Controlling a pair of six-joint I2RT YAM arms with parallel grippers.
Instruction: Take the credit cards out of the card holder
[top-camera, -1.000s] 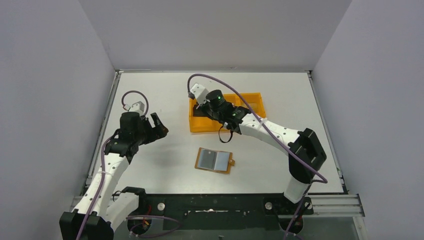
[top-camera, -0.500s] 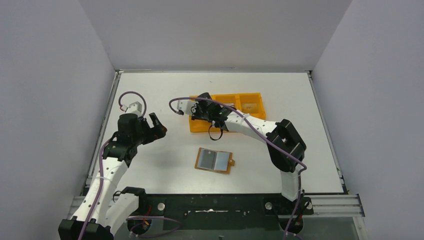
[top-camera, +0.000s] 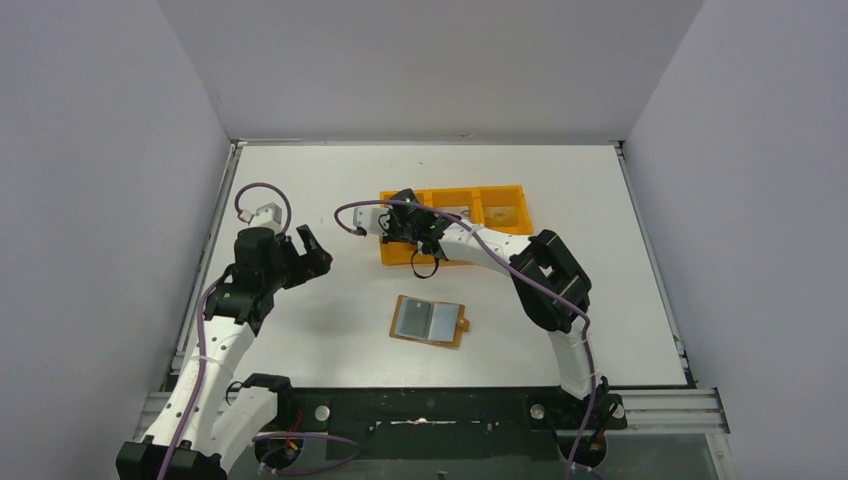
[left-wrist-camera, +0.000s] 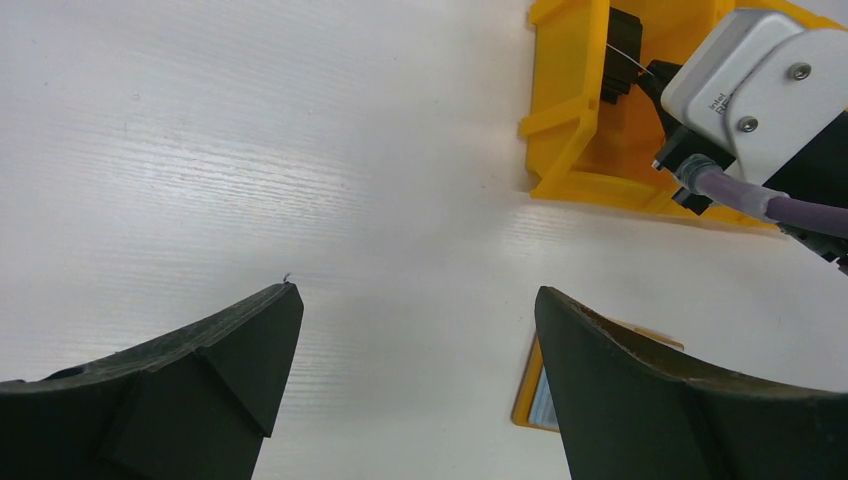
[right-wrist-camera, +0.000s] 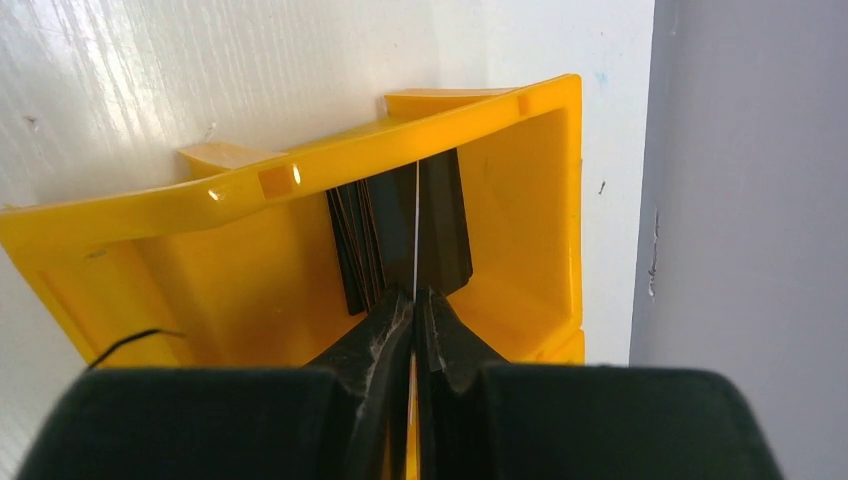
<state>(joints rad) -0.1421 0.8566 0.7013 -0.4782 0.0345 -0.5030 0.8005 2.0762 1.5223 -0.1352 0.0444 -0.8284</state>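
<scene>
The card holder (top-camera: 430, 322) lies open and flat on the white table (top-camera: 300, 180), near the front edge and between the two arm bases. Its grey inner pockets face up, with a tan-brown border around them. From this height it is not clear whether a card sits in those pockets.

At 12 o'clock from the card holder, and apart from it, stands the orange tray (top-camera: 510, 190) with its three compartments. The right gripper (right-wrist-camera: 413, 296) reaches into the left-hand compartment. Its jaws are pressed together on a thin credit card (right-wrist-camera: 415, 220), which the wrist camera sees edge-on as a pale line running from the fingertips toward the tray's far wall. Dark cards (right-wrist-camera: 447, 225) stand on edge in the same compartment, leaning against that wall on either side of the held card.

The left gripper (top-camera: 316, 250) hangs above bare table at about 10 o'clock from the card holder and at 9 o'clock from the tray, well apart from both. Its jaws are spread wide and hold nothing. In its wrist view, a corner of the card holder shows just beside its right finger (left-wrist-camera: 640, 400).
</scene>
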